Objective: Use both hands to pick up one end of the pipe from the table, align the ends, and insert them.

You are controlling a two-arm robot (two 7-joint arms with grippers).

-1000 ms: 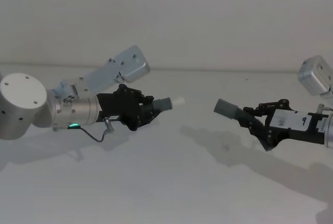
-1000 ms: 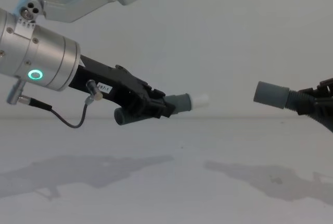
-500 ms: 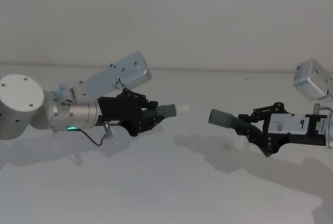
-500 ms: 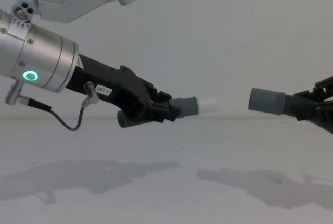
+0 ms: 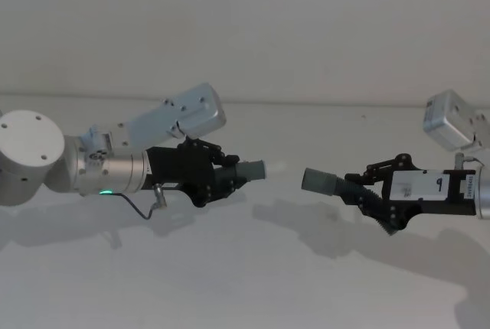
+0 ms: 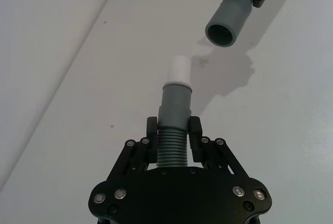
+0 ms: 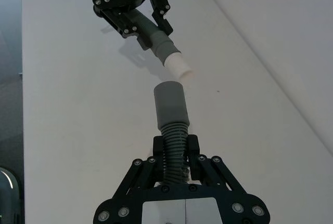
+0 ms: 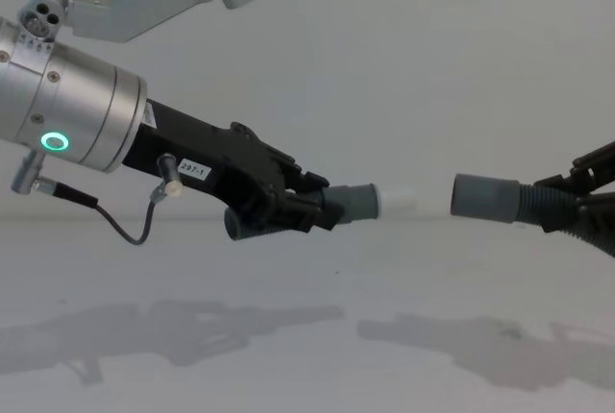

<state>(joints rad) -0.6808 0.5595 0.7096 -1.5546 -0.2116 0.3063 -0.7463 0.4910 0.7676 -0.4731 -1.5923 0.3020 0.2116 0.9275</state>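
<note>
Grey short piece: pinched by its ribbed part in the left pincer, held in the air above the worktop.
White tip: stuck out of the short piece's cuff, aimed toward the long piece's open mouth.
Long piece: clamped on its ribbed part by the right pincer, also off the worktop, to the right of the white tip.
Long piece's cuff: faced the white tip across a small gap, near it but not touching; in the left wrist view its hollow mouth sat a little off the tip's line.
Left pincer, wrist view: both fingers pressed against the ribbed hose.
Right pincer, wrist view: fingers pressed on the ribbed hose just behind the cuff.
Green ring light: lit on the silver left wrist.
Worktop: bore the shadows of both arms beneath the pieces.
</note>
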